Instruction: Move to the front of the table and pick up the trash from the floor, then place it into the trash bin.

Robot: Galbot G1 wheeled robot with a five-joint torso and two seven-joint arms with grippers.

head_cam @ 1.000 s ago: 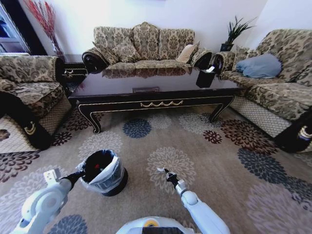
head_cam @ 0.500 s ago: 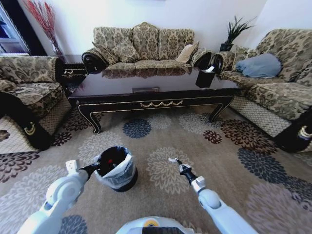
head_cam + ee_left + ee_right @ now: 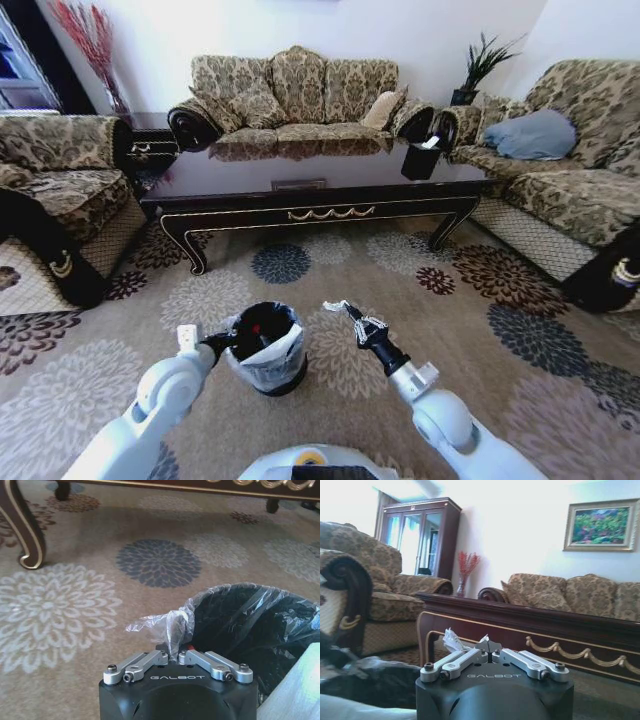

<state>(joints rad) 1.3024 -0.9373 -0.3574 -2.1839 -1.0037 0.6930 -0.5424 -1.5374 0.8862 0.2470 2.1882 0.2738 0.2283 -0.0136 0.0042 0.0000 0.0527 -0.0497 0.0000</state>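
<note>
The word GALBOT stands in pale capitals on the black housing of the left hand (image 3: 177, 655), just below its finger linkages. The same word GALBOT stands on the black housing of the right hand (image 3: 490, 654). No other writing can be read.
</note>
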